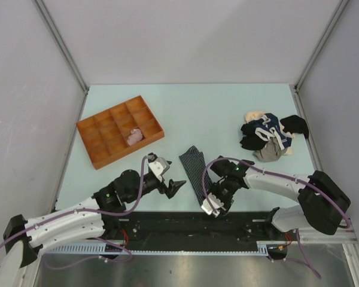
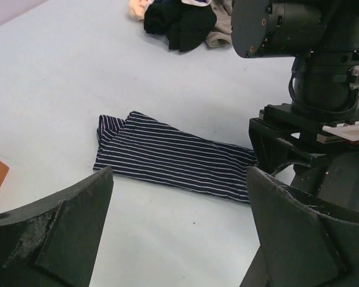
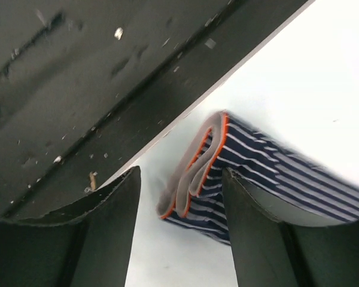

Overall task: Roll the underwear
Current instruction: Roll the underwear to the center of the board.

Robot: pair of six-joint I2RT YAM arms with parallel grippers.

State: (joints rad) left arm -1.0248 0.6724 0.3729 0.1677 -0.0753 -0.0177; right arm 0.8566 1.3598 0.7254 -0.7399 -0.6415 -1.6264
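Observation:
A navy underwear with thin white stripes (image 1: 194, 167) lies folded into a long strip on the table between my arms. In the left wrist view it (image 2: 173, 156) lies flat just beyond my open, empty left gripper (image 2: 179, 185), which sits to its left in the top view (image 1: 171, 177). My right gripper (image 1: 210, 202) is at the strip's near end. In the right wrist view it (image 3: 180, 179) is open, with the grey, orange-edged waistband end (image 3: 197, 170) between its fingers. A pile of black, navy, cream and grey underwear (image 1: 269, 134) lies at the far right.
An orange compartmented tray (image 1: 93, 140) stands at the back left with a rolled pink garment (image 1: 134, 136) in one cell. The table's near edge and black rail (image 3: 107, 89) are right beside the right gripper. The pile shows at the top of the left wrist view (image 2: 182, 21).

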